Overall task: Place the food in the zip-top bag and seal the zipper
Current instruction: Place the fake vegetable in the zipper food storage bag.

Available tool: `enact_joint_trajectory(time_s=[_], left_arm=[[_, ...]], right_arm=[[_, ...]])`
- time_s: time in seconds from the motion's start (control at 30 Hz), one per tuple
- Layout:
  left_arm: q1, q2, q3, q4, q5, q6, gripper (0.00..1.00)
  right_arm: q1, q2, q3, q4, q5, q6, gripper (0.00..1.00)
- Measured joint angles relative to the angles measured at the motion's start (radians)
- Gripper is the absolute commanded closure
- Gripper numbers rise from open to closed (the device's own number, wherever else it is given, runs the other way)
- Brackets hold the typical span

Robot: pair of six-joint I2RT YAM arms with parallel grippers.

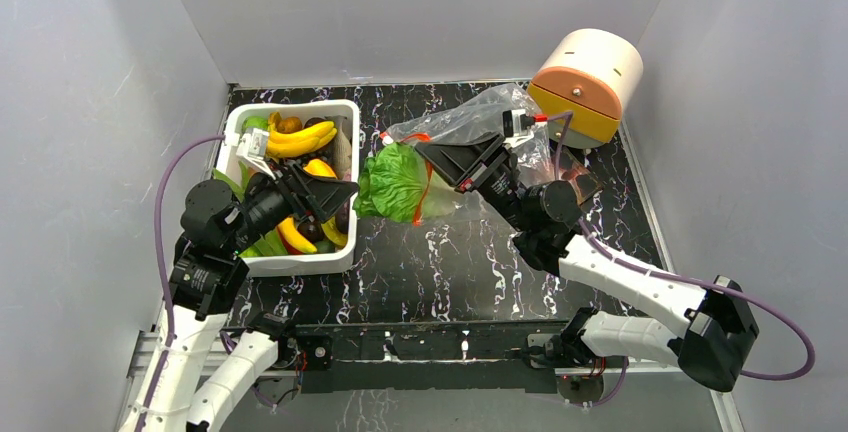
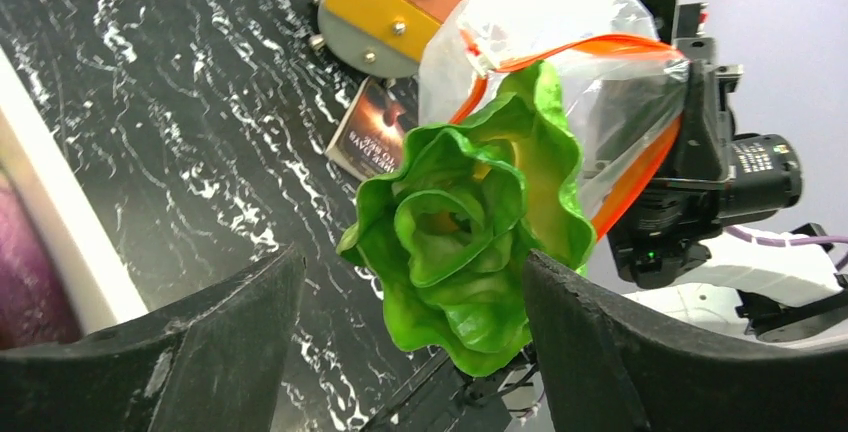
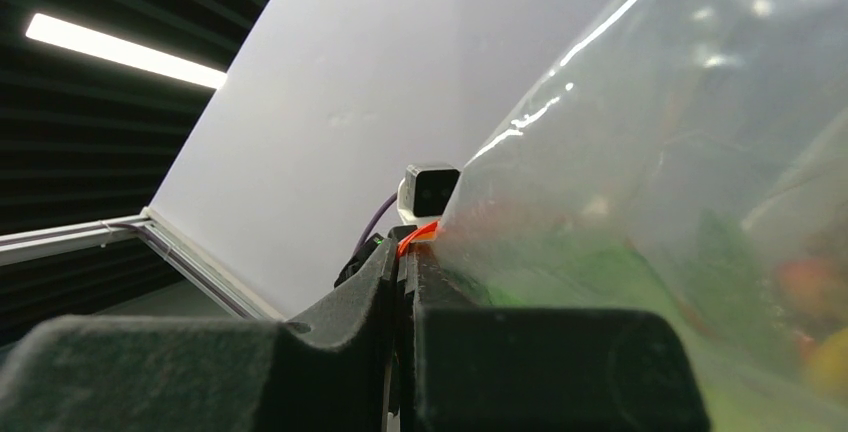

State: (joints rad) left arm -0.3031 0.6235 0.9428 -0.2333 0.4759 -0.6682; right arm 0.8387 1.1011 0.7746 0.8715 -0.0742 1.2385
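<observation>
The clear zip-top bag hangs from my right gripper, which is shut on its red-orange zipper strip. In the right wrist view my right gripper shows both jaws pressed together on the strip. A leafy green lettuce sticks halfway out of the bag's mouth toward the left. In the left wrist view the lettuce fills the open mouth of the bag, ringed by the zipper. My left gripper is open, its fingertips just short of the lettuce. In the top view my left gripper is at the tub's right edge.
A white tub at the left holds yellow bananas and other toy food. A cream and orange cylinder stands at the back right. A dark brown packet lies under the bag, near the cylinder.
</observation>
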Motion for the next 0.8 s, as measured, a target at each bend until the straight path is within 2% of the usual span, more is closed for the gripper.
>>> enact_joint_trajectory(time_s=[0.2,0.4,0.57,0.8], left_arm=[[0.0,-0.012,0.014,-0.077,-0.002,-0.009,0.45],[0.0,-0.117,-0.101,0.041,0.042,-0.164,0.6],[0.0,-0.182,-0.209,0.162,0.045,-0.346,0.63],[0.0,-0.116,-0.25,0.269,0.049,-0.506,0.64]], right_arm=[[0.0,-0.011,-0.001,-0.005,0.01,0.008,1.0],[0.0,-0.057,0.0,-0.016,0.032,0.007,1.0],[0.0,-0.064,0.034,-0.056,0.05,0.001,1.0],[0.0,-0.035,0.092,-0.061,0.049,0.001,1.0]])
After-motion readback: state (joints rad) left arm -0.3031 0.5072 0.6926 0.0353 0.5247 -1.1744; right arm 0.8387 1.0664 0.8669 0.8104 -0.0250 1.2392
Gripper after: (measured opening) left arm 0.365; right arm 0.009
